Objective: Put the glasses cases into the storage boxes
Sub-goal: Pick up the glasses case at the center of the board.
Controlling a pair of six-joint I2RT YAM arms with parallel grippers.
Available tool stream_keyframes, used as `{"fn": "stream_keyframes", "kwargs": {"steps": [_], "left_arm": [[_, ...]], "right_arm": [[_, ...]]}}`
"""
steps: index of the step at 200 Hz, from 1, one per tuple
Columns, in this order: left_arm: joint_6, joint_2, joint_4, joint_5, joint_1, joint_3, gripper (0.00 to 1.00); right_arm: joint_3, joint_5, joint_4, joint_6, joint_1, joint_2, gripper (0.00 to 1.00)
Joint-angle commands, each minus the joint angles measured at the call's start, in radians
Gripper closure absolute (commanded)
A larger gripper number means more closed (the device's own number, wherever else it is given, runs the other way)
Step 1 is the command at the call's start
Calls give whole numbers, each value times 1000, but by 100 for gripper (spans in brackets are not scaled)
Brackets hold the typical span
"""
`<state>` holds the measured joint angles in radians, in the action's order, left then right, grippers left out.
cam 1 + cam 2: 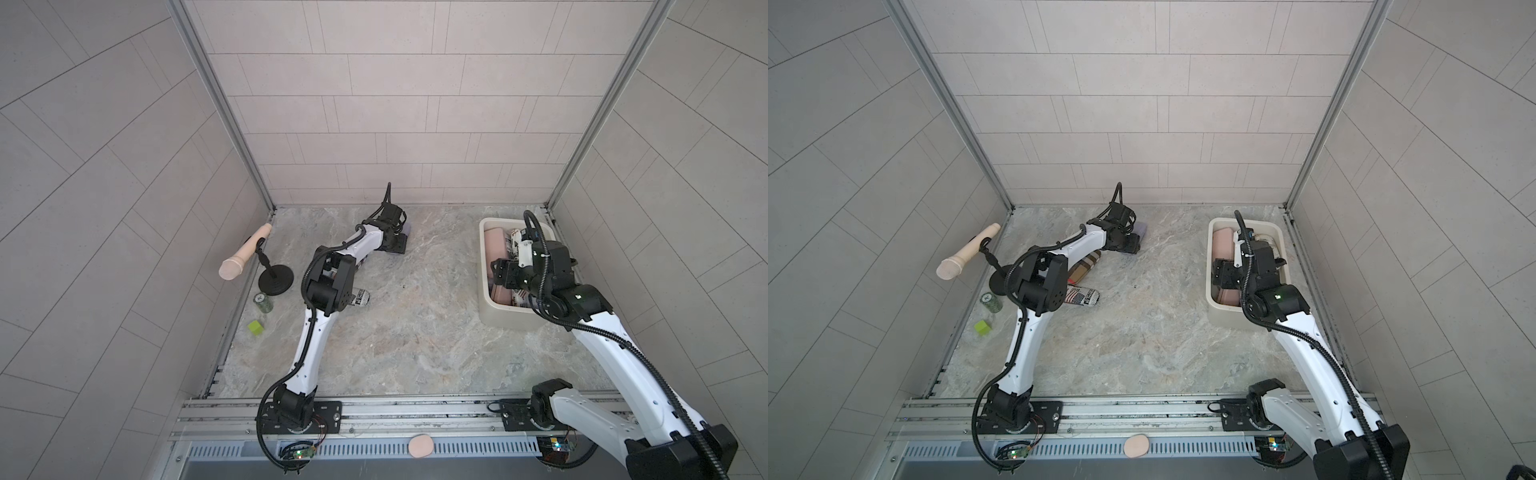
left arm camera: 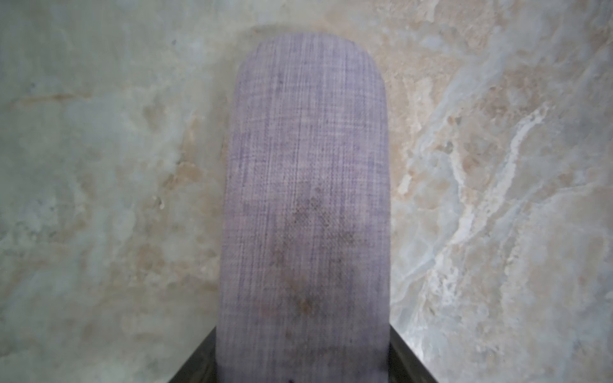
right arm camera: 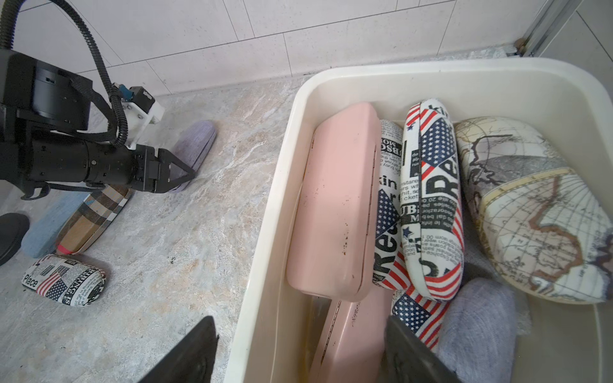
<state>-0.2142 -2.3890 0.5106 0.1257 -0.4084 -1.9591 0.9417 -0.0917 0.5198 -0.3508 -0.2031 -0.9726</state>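
**Left gripper down on the lilac case, right gripper open over the tub**

The left arm is stretched to the far side of the marble table [image 1: 415,332], and the left gripper [image 3: 180,174] is on the lilac case [image 2: 305,182]. In the left wrist view, 1 of its fingers [image 2: 409,358] sits against each long side of the case with no gap showing. So the jaws are closed on it at about the case's own width. The case lies flat on the marble near the back wall, well apart from the tub.

3 more cases lie loose by that arm's elbow. A plaid case [image 3: 96,215] and a blue case [image 3: 49,225] lie side by side, with a newsprint case [image 3: 64,285] just beside them.

On the right, the cream-white tub [image 1: 484,286] stands near the back right corner in both top views. The right gripper [image 3: 300,331] hangs above the tub's wall with its jaws spread wide and nothing in them. 1 finger is over the marble outside and the other over the contents.

Inside the tub, a pink case [image 3: 335,205] stands on edge along the wall, with a second pink case [image 3: 351,335] lower down. Flag-print cases [image 3: 431,205] are wedged on edge next to it. Beyond them lie a map-print case [image 3: 530,212] and a grey-blue case [image 3: 477,328].

At the table's left edge are a microphone [image 1: 245,253] on its stand, a green can [image 1: 263,302] and a green cube [image 1: 256,327].
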Motion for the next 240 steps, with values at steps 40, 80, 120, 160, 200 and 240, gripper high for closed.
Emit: {"fn": "stream_keyframes", "kwargs": {"steps": [40, 80, 120, 160, 200, 240], "left_arm": [[-270, 333, -349, 190, -47, 367, 52], [-331, 602, -734, 273, -145, 714, 52], [-398, 770, -1172, 175, -306, 1001, 52], [-390, 815, -1236, 162, -356, 1046, 52], [-400, 797, -1269, 188, -356, 1024, 51], [-408, 773, -1259, 236, -356, 988, 51]], "right_arm": [[27, -11, -4, -49, -3, 50, 20], [41, -141, -85, -148, -2, 31, 21], [122, -307, -188, -345, -5, -94, 21], [171, -367, -295, -414, -69, -179, 22], [152, -281, -323, -447, -122, -192, 25], [162, -289, -346, -451, -147, -237, 33]]}}
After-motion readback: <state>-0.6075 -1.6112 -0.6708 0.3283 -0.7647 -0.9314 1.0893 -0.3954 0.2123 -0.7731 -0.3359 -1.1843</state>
